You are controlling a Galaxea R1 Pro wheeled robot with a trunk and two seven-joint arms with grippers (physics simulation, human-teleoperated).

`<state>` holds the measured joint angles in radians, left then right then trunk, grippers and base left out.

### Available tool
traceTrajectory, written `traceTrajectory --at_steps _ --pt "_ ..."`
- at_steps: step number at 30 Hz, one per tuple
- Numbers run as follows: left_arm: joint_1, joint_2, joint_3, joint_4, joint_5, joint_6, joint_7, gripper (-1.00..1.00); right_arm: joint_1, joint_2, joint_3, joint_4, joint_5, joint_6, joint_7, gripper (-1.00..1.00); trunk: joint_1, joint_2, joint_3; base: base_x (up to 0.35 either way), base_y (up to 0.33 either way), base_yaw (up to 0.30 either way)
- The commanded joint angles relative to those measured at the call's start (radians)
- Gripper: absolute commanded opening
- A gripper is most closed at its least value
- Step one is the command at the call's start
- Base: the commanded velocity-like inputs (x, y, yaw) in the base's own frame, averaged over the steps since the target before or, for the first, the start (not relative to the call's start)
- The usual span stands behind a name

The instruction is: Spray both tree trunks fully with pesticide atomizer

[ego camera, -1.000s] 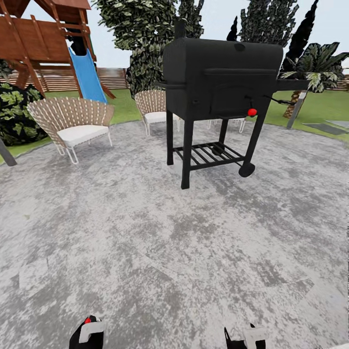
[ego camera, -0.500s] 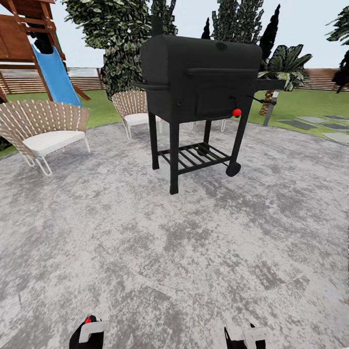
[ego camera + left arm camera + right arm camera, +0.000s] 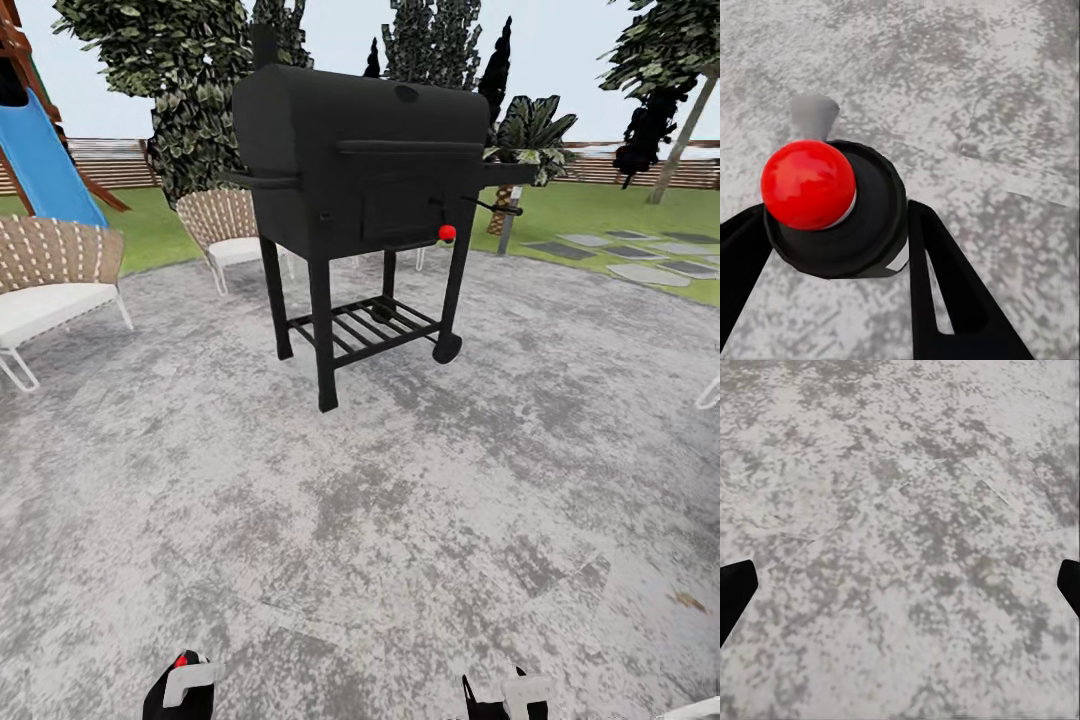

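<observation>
The view has swung to the right: the black grill [image 3: 365, 190] now sits further left, the slide [image 3: 45, 165] has slid to the edge, and a pale leaning trunk [image 3: 682, 140] has come into sight far right — likely one of the trees. The left claw [image 3: 832, 247] pinches the atomizer [image 3: 832, 206], red knob up, over the grey paving [image 3: 400, 520]. The right claw [image 3: 900, 585] is spread, holding nothing. Judging by this, the robot is turning towards a tree; spraying is not yet begun.
</observation>
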<state>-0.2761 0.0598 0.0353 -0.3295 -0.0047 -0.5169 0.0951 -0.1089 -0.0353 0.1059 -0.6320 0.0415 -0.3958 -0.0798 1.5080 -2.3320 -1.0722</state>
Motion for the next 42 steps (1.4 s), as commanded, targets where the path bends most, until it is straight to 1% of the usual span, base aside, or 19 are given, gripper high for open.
traceTrajectory --at_steps 1,22,42 --pt "0.0 0.0 0.0 0.0 0.0 0.0 0.0 -1.0 0.0 0.0 0.0 0.0 0.0 0.0 0.0 1.0 0.0 0.0 0.0 0.016 0.002 -0.261" --pt "0.0 0.0 0.0 -0.002 0.0 0.001 0.002 -1.0 0.0 0.0 0.0 0.001 0.0 0.0 0.0 1.0 0.0 0.0 0.0 0.012 0.008 -0.261" --pt "0.0 0.0 0.0 -0.001 0.0 0.002 0.002 -1.0 0.0 0.0 0.0 0.002 0.0 0.0 0.0 1.0 0.0 0.0 0.0 0.24 0.229 -0.261"
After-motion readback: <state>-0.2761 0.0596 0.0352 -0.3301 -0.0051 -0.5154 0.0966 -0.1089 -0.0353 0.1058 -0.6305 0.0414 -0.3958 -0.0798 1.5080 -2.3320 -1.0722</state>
